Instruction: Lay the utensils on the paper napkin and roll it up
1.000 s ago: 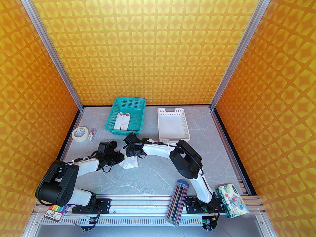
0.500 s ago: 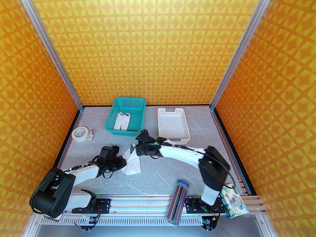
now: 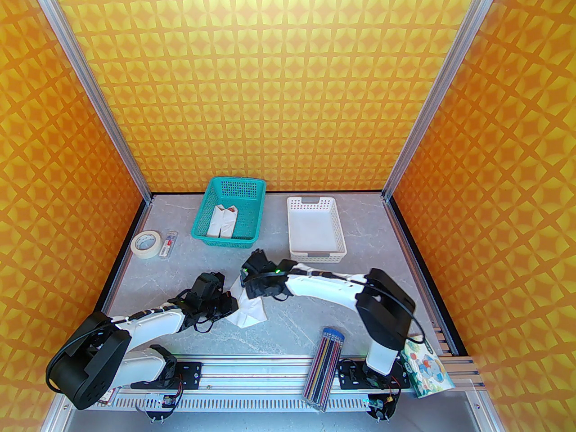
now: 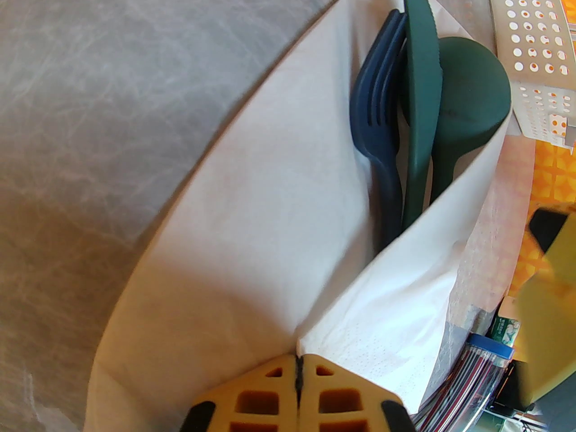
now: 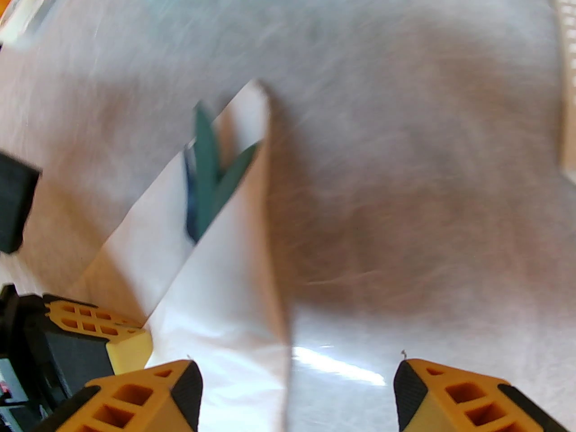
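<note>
On the grey marbled counter, between the 2 arms and in front of the 2 baskets, lies the paper napkin, folded loosely over itself into a rough cone. The white basket stands at the back right. The teal basket stands at the back left with white bundles lying inside it. Both baskets are apart from the napkin. A clear case of coloured pencils lies at the near edge beside the right arm's base, and a roll of tape sits near the left edge. Inside the napkin's fold are the 3 utensils, close together and lying lengthwise. In the left wrist view the fork is on the left, the knife in the middle over the others, and the spoon on the right, with their heads showing at the paper's open end. The left claw is pressed together, pinching the napkin's left side where its layers meet. The right claw is spread wide just above the counter, and the napkin's right edge runs between its fingers, which do not grip the paper.
</note>
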Robot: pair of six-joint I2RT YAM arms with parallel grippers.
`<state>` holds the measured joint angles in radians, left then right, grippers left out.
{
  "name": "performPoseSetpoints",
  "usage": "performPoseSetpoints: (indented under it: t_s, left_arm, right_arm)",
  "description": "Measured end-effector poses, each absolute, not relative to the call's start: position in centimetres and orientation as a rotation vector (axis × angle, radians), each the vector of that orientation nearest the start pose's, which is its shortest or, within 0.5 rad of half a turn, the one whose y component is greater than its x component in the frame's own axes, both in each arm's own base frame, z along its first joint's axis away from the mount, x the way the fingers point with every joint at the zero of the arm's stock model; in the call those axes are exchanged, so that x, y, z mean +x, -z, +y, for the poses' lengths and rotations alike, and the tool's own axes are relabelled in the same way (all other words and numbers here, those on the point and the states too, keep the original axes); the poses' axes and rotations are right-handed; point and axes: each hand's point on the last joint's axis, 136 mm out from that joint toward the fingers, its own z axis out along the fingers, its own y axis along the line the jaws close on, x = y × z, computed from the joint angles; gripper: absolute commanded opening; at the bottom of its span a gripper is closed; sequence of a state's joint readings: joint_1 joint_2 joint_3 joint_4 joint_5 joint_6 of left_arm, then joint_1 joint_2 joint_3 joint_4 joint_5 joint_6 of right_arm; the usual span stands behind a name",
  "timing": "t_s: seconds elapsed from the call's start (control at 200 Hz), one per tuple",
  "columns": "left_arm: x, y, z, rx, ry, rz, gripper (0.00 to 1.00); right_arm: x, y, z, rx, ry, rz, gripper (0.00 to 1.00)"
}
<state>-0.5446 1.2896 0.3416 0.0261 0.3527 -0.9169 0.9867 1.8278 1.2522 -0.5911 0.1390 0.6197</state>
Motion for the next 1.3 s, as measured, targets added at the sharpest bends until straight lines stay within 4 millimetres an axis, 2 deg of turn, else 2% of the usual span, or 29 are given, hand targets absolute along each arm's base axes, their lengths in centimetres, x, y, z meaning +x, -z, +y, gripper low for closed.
performPoseSetpoints:
  t_s: [0.19, 0.59, 1.075, 1.3]
  left_arm:
    - [21.1, -1.6, -19.7, -0.346, 0.97, 2.703, 0.0]
    - [21.1, -1.6, -19.7, -0.343, 0.966, 2.701, 0.0]
    - [21.4, -1.6, -19.6, -0.366, 0.945, 2.696, 0.0]
    - [21.5, -1.5, -19.7, -0.37, 0.939, 2.7, 0.0]
  right_arm:
    - [24.9, -4.6, 35.0, -0.497, -0.257, 2.735, 0.75]
    - [24.5, -2.0, 35.8, -0.525, -0.235, 2.789, 0.75]
    - [24.8, -1.9, 35.1, -0.52, -0.156, 2.771, 0.72]
    - [25.0, -2.0, 34.1, -0.501, -0.143, 2.767, 0.71]
